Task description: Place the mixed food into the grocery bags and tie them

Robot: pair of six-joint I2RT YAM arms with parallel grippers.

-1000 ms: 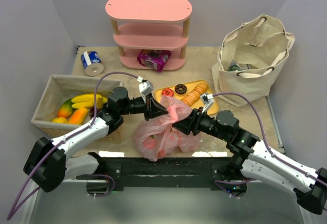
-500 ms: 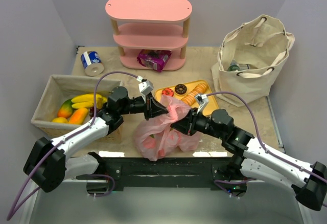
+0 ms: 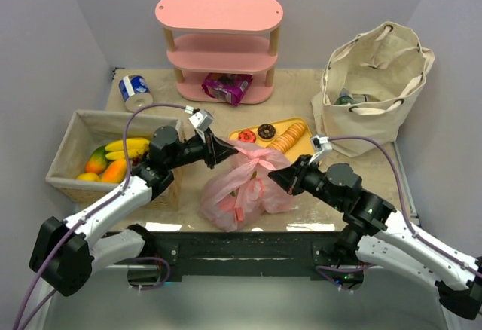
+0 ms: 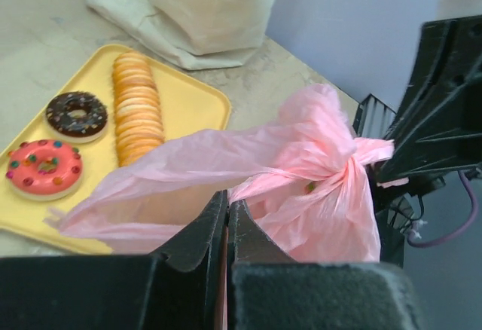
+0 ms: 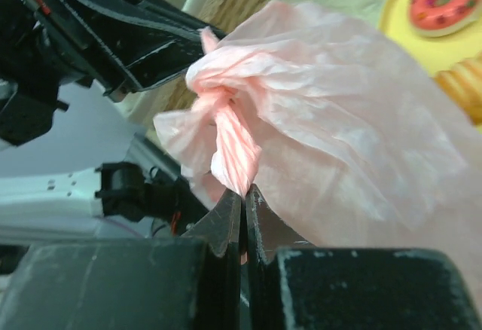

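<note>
The pink plastic bag (image 3: 245, 187) sits at the table's front middle with a knot at its top. My left gripper (image 3: 224, 151) is shut on one pink handle strip (image 4: 188, 172). My right gripper (image 3: 276, 178) is shut on the other twisted strip (image 5: 233, 149). The two strips stretch apart from the knot (image 4: 348, 160). Dark shapes show faintly through the pink bag. The beige canvas bag (image 3: 376, 81) stands open at the back right with a bottle (image 3: 348, 99) inside. A blue can (image 3: 135, 93) lies at the back left. A purple snack packet (image 3: 226, 86) lies on the shelf's bottom board.
A yellow tray (image 3: 295, 128) with donuts and crackers lies behind the pink bag. A woven basket (image 3: 79, 130) with bananas and mangoes stands at the left. A pink shelf (image 3: 218, 13) stands at the back.
Both grippers have pulled apart, the left to the left and the right to the right, drawing the pink strips taut. The knot at the bag's top has tightened.
</note>
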